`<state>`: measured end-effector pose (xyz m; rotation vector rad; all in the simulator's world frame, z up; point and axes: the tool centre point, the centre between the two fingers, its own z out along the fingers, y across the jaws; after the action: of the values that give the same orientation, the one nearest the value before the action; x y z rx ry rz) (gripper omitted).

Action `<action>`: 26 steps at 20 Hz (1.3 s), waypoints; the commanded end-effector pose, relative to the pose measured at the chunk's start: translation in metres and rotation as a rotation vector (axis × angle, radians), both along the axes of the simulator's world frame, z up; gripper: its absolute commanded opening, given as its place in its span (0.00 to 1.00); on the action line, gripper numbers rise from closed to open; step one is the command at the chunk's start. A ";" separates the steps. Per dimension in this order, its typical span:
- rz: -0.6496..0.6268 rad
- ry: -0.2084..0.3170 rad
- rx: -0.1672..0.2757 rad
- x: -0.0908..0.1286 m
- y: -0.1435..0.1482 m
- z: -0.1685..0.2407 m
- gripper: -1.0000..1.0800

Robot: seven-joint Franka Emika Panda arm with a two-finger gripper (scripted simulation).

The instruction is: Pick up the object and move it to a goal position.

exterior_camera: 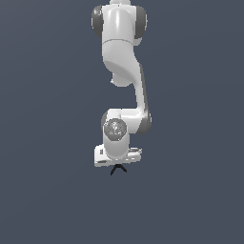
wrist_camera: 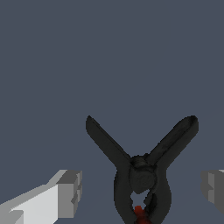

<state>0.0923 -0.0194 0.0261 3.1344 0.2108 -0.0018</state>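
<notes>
The object is a small black clamp (wrist_camera: pixel 141 170) with two splayed legs and a red tip at its jaw end. In the wrist view it lies on the grey floor between my two grey fingertips (wrist_camera: pixel 70 192), with clear gaps on both sides. My gripper (wrist_camera: pixel 142 190) is open and straddles the clamp without touching it. In the exterior view the clamp (exterior_camera: pixel 117 168) shows as a tiny black shape just below the white hand, and the gripper (exterior_camera: pixel 117 164) itself is mostly hidden behind the hand. No goal marker shows.
The white arm (exterior_camera: pixel 121 62) reaches down from the top of the exterior view, its wrist directly above the clamp. Plain dark grey floor (exterior_camera: pixel 47 190) surrounds it on all sides.
</notes>
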 end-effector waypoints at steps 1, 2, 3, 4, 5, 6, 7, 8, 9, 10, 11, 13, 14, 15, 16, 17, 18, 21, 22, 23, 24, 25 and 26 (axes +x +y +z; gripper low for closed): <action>0.000 -0.001 0.000 0.000 0.000 -0.010 0.96; 0.000 -0.001 0.000 0.000 0.000 -0.012 0.96; 0.000 -0.001 0.000 0.001 0.000 -0.013 0.96; 0.000 -0.001 0.000 0.001 0.000 -0.013 0.96; 0.000 -0.001 0.000 0.001 0.000 -0.013 0.96; 0.000 -0.001 0.000 0.002 0.000 -0.013 0.96; 0.000 -0.001 0.000 0.002 0.000 -0.013 0.00; 0.000 -0.001 0.000 0.002 0.000 -0.013 0.00; 0.000 -0.001 0.000 0.002 0.000 -0.013 0.00; 0.000 -0.001 0.000 0.002 0.000 -0.013 0.00; 0.000 -0.001 0.000 0.002 0.000 -0.013 0.00; 0.000 -0.001 0.000 0.002 0.000 -0.013 0.00; 0.000 -0.001 0.000 0.002 0.000 -0.013 0.00; 0.000 -0.001 0.000 0.002 0.000 -0.013 0.00; 0.000 -0.001 0.000 0.002 0.000 -0.013 0.00; 0.000 -0.001 0.000 0.001 0.000 -0.013 0.00; 0.000 -0.001 0.000 0.001 0.000 -0.012 0.00; 0.000 -0.001 0.000 0.000 -0.001 -0.011 0.00; 0.000 -0.001 0.000 -0.001 -0.001 -0.011 0.00; 0.000 -0.001 0.000 -0.002 -0.002 -0.010 0.00; 0.000 -0.001 0.000 -0.004 -0.002 -0.009 0.00; 0.000 -0.001 0.000 -0.005 -0.003 -0.008 0.00; 0.000 -0.001 0.000 -0.007 -0.004 -0.006 0.00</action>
<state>0.0874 -0.0221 0.0175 3.1345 0.2115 -0.0017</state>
